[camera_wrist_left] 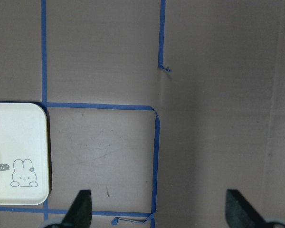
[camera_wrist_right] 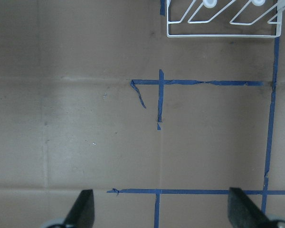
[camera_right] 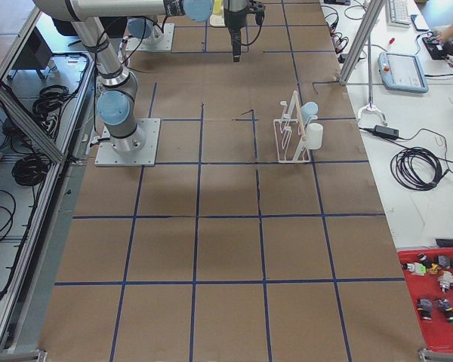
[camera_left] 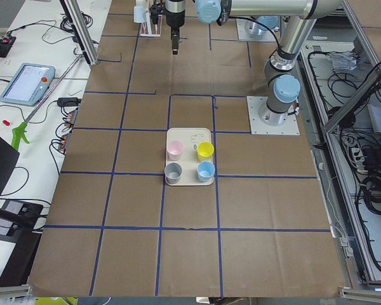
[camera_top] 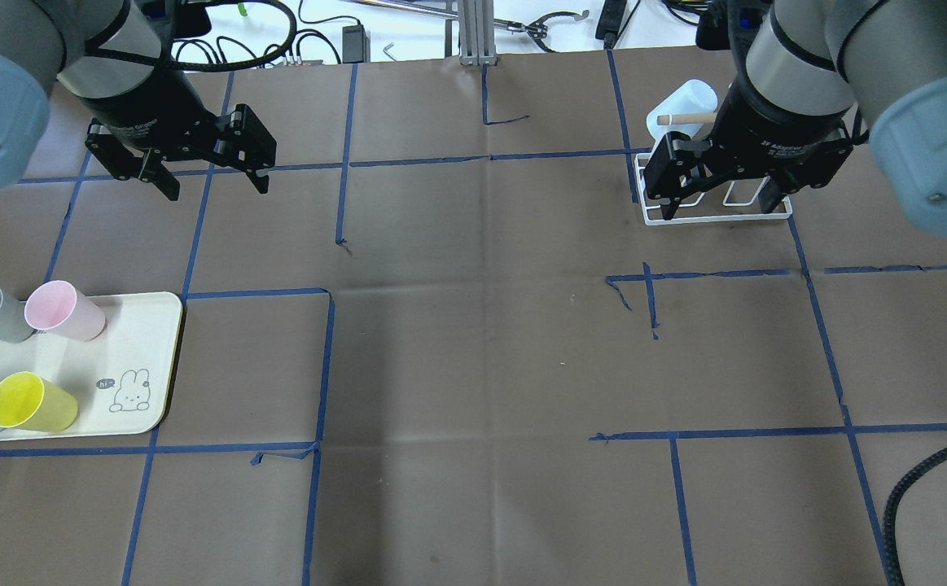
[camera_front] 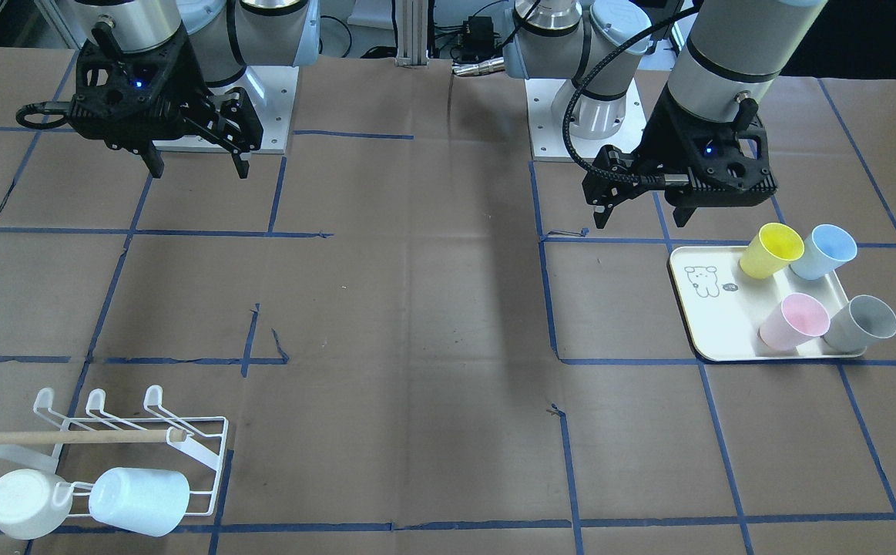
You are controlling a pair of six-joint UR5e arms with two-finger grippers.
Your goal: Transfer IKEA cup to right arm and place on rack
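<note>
- The brown-paper table (camera_top: pixel 473 342), gridded in blue tape, is stretching out under me.
- I am holding my left gripper (camera_top: pixel 217 187) spread wide and empty, ready to straddle a cup.
- My right gripper (camera_top: pixel 719 210) is gaping too, gripping nothing, free for the hand-over.
- Four IKEA cups (camera_top: pixel 62 309) are standing on the tray (camera_top: pixel 147 358), at 9 o'clock from my left fingers.
- The rack (camera_front: pixel 201 419), at 1 o'clock from my right fingers, is already carrying two hung cups (camera_front: pixel 139 501).
</note>
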